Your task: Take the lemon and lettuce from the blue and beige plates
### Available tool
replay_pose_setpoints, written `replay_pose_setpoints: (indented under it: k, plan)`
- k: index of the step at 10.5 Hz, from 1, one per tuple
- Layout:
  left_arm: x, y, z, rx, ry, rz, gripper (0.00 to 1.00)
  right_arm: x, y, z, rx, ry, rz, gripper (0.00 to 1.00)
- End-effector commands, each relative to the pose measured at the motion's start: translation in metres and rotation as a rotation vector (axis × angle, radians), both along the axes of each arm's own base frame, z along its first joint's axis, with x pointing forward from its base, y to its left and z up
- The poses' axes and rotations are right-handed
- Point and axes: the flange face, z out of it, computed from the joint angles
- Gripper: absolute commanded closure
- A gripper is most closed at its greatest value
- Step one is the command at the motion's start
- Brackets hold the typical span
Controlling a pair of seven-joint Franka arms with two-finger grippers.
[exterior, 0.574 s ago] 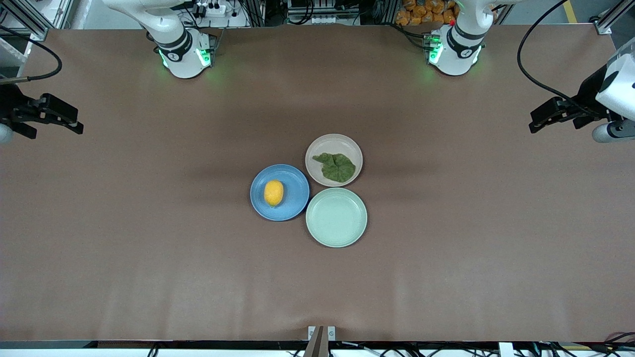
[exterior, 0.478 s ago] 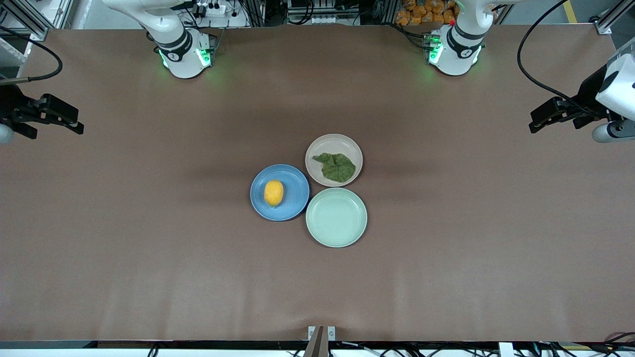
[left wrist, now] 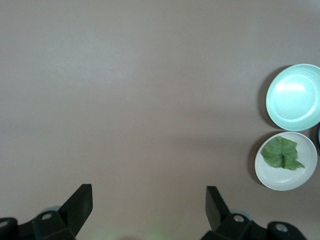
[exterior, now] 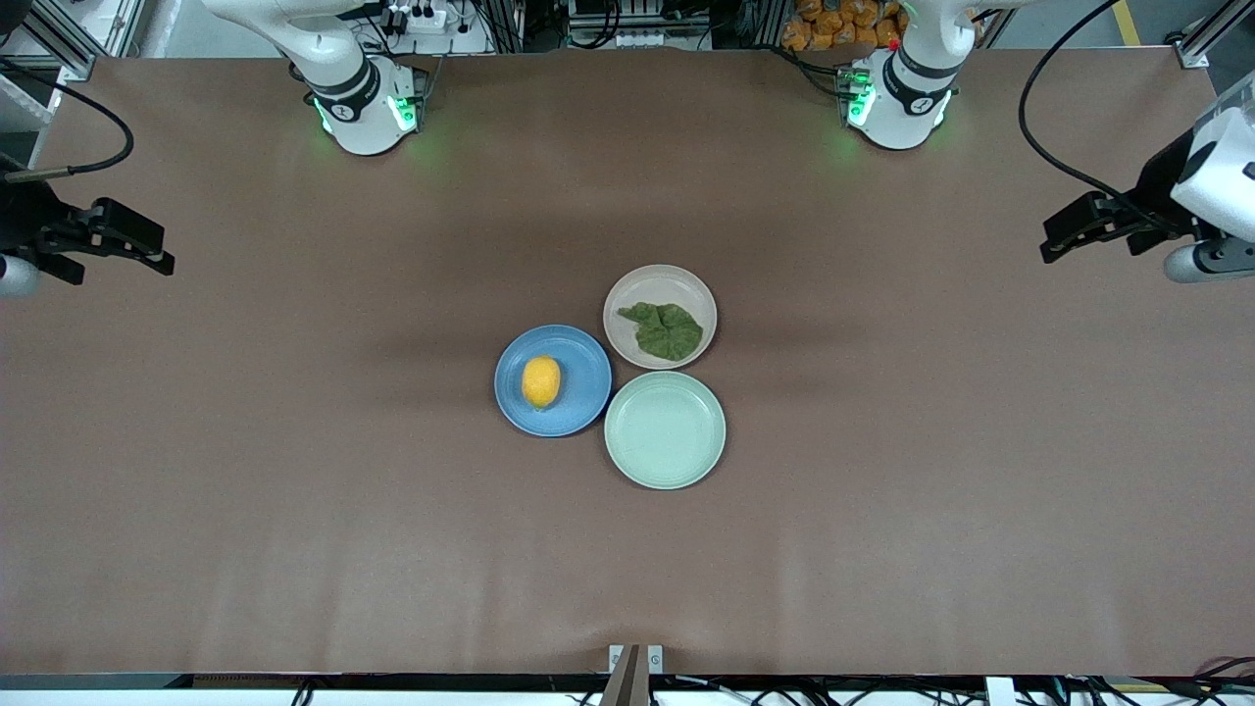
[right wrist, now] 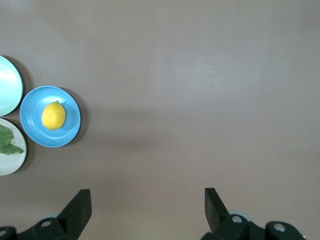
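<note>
The small oval yellow-orange lemon (exterior: 541,381) lies on the round matte blue plate (exterior: 580,396) at mid-table; the flat crinkled dark green lettuce leaf (exterior: 664,329) lies on the round pale beige plate (exterior: 632,292), touching the blue one and farther from the front camera; a pale mint-green round plate (exterior: 665,429) sits nearest that camera, touching both; the left gripper (left wrist: 147,200) hangs over bare brown table (exterior: 294,510) at its own arm's end, fingers spread wide and holding nothing; the right gripper (right wrist: 147,202) hangs likewise at its arm's end, also spread and holding nothing.
</note>
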Motion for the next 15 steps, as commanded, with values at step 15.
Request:
replay_pose_setpoints:
  k: [15]
  plan:
    - [-0.087,-0.369,-0.288,-0.101,0.019,0.21,0.0,0.042,0.321,-0.373,0.014,0.202,-0.212,0.0]
